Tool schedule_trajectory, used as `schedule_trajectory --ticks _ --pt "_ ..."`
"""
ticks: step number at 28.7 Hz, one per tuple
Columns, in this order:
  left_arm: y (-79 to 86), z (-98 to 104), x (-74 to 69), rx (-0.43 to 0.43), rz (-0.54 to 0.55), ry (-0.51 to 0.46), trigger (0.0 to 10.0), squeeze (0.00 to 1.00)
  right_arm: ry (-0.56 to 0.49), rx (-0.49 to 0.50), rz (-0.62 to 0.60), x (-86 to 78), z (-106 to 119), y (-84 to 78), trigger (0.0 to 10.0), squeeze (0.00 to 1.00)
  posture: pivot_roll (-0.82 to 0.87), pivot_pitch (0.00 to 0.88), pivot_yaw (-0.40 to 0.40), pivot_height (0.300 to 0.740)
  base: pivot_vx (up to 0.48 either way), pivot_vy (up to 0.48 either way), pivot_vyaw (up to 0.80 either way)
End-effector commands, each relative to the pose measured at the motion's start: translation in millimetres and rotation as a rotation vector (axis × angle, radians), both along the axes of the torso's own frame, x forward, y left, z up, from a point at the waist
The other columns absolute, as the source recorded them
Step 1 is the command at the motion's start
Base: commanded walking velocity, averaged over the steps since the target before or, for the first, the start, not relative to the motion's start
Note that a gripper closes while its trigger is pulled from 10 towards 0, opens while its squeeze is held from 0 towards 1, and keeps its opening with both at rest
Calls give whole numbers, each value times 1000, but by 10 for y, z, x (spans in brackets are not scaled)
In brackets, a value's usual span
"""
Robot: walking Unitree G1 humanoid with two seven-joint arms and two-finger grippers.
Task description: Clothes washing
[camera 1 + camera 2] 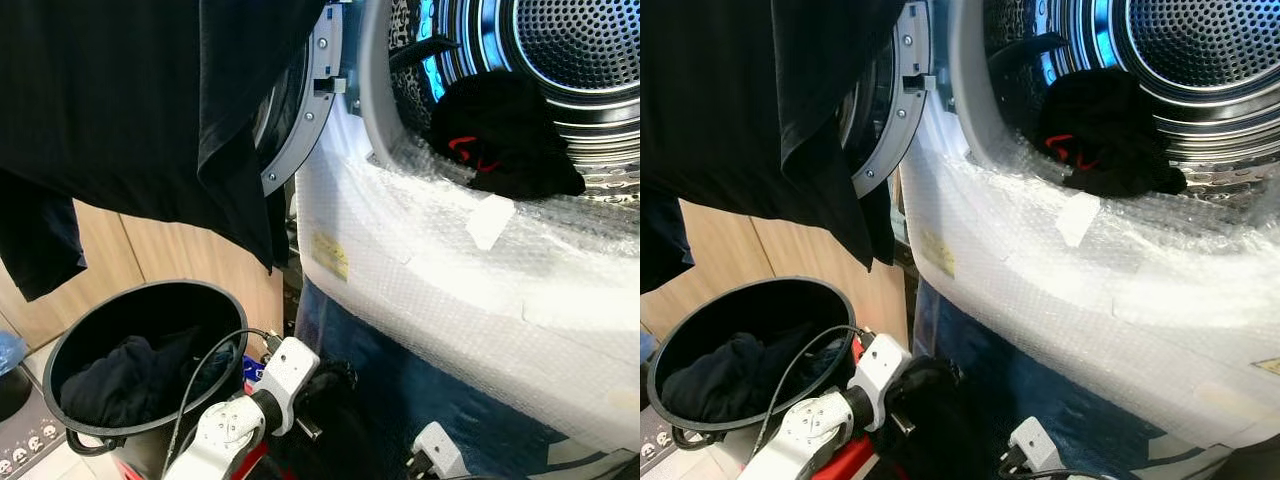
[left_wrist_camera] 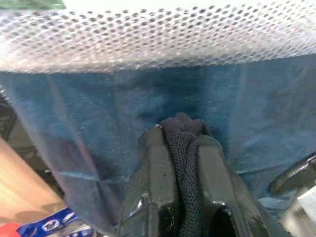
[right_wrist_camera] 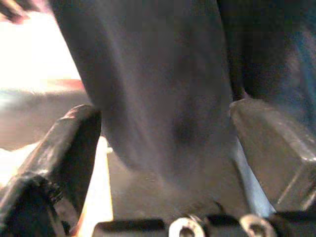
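The washer's drum (image 1: 570, 40) stands open at upper right, and a black garment with a red mark (image 1: 505, 135) lies at its mouth. A large black garment (image 1: 150, 100) hangs down from the top left, in front of the open door (image 1: 300, 110). Low in front of the washer, my left gripper (image 2: 180, 136) is shut on a bunch of black knitted cloth (image 2: 186, 163), also seen at the bottom of the eye view as the held cloth (image 1: 330, 385). My right gripper (image 3: 163, 128) is open, with blurred dark cloth hanging just beyond its fingers (image 3: 74, 143).
A black round basket (image 1: 100, 310) with dark clothes (image 1: 120, 380) stands at lower left beside a wooden cabinet (image 1: 160, 250). Bubble wrap (image 1: 450, 260) covers the washer's front, over a blue panel (image 1: 400, 390). My right arm's white wrist (image 1: 437, 452) sits at the bottom edge.
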State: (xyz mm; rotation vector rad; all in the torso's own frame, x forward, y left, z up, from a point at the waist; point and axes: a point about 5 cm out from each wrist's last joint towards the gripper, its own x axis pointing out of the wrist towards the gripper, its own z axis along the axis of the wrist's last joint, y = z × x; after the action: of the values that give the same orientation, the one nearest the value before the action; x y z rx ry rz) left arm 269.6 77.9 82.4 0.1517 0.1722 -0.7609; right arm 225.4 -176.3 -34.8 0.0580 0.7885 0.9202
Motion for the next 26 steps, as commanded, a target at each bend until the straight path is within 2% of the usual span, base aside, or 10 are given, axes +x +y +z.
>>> schedule_trajectory --ticks 1,8,11,15,18,19,23,26 --pt "-45 75 35 -13 -23 -37 0 0 -34 46 13 95 106 -29 10000 1000 97 0 -48 740 0 0 0" --pt "-194 80 -8 -47 -93 -27 0 0 -112 176 77 244 320 21 10000 1000 76 0 -41 740 0 0 0" --pt "-288 113 -30 -67 -154 -25 0 0 -139 267 129 311 429 154 10000 1000 78 0 -49 740 0 0 0" --pt "-362 76 -108 -66 -231 10 0 0 -165 349 239 304 521 356 10000 1000 77 0 -56 740 0 0 0" --pt "-384 54 -138 -63 -255 25 0 0 -170 364 252 306 534 420 10000 1000 79 0 -59 740 0 0 0" --pt "-389 48 -143 -64 -257 29 0 0 -170 367 261 302 533 455 10000 0 81 0 -59 740 0 0 0" --pt "-404 45 -129 -74 -255 36 0 0 -159 395 265 290 541 548 10000 0 78 0 -61 740 0 0 0" --pt "-437 75 -55 -80 -237 23 0 0 -133 396 227 294 511 622 10000 0 73 0 -68 740 0 0 0"
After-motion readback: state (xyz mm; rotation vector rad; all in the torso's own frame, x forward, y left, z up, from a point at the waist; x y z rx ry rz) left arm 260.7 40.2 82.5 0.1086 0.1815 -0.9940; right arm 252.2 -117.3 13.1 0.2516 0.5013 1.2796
